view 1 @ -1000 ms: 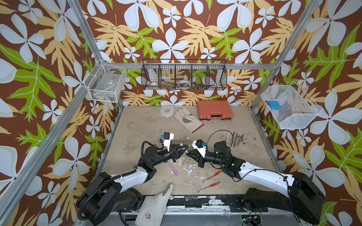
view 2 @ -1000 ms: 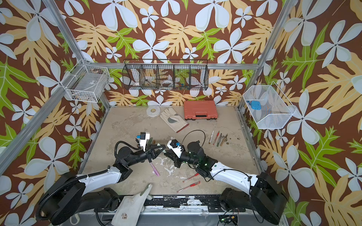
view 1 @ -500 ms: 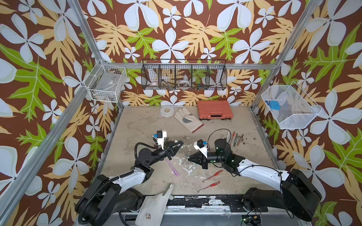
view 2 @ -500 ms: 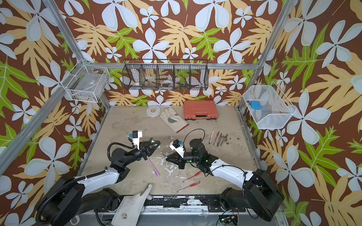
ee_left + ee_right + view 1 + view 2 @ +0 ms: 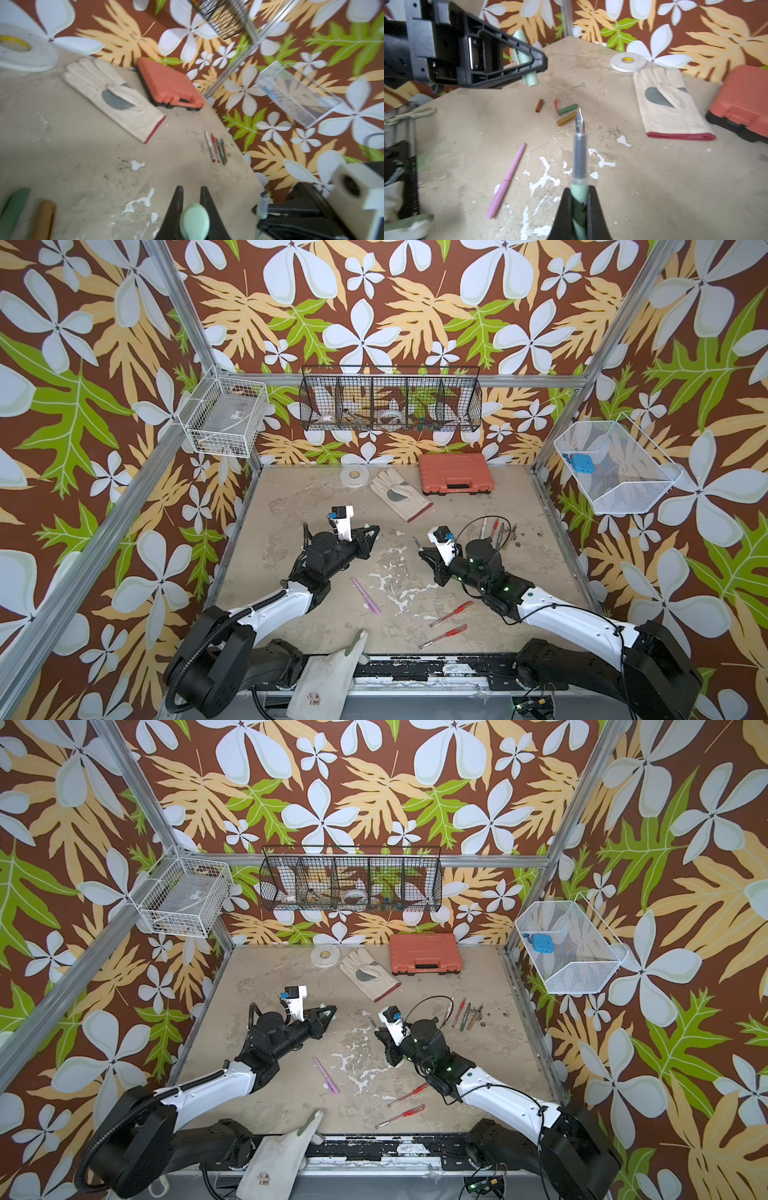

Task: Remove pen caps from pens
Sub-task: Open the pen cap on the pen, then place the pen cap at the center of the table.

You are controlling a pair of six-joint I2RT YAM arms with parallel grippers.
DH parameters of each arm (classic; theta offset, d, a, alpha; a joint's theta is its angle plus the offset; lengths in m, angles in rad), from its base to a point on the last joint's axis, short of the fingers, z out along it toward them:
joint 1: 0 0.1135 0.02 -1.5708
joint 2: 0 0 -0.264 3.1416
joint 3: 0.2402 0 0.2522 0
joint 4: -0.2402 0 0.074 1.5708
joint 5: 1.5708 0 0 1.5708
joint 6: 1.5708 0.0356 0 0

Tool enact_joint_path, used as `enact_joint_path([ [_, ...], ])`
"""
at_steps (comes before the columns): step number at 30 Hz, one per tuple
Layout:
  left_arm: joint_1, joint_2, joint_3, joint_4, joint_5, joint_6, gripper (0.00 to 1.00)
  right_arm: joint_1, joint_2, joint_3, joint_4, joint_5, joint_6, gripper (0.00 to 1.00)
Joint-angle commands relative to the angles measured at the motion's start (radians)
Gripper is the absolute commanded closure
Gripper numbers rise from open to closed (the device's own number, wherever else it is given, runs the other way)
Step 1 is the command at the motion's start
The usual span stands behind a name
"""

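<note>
You are working over a worn tan tabletop (image 5: 274, 572) flecked with white paint, boxed in by brown wallpaper with white flowers. Your left gripper (image 5: 192, 196) is clamped on a stubby pale green pen cap (image 5: 194, 221) and holds it above the table, well apart from your other arm. Your right gripper (image 5: 579, 192) is closed around the pale green barrel of a fountain pen (image 5: 580, 158). The pen's grey section and steel nib are bare and stick out past the fingertips.

Between your two arms a slim matte pink pen (image 5: 365, 595) lies flat on the table. Four loose caps (image 5: 568, 109) in brown, red, dark green and tan sit close together near your left gripper. A row of four slim pens (image 5: 216, 149) lies beside your right arm, toward the right wall. Red-capped clear pens (image 5: 451, 613) lie near the front edge.

At the back are a white work glove (image 5: 399, 493), an orange-red plastic case (image 5: 455, 479) and a roll of white tape (image 5: 353, 477).
</note>
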Motion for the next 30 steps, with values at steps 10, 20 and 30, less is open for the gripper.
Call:
enact_joint_path([
  [10, 0.001, 0.333, 0.226, -0.373, -0.070, 0.066, 0.97, -0.132, 0.103, 0.043, -0.094, 0.192, 0.153, 1.00],
  [20, 0.001, 0.467, 0.311, -0.464, -0.103, 0.097, 0.95, -0.177, 0.120, 0.038, -0.103, 0.168, 0.184, 1.00],
  [30, 0.003, 0.520, 0.359, -0.547, -0.167, 0.109, 0.88, -0.230, 0.119, 0.025, -0.104, 0.149, 0.218, 1.00],
])
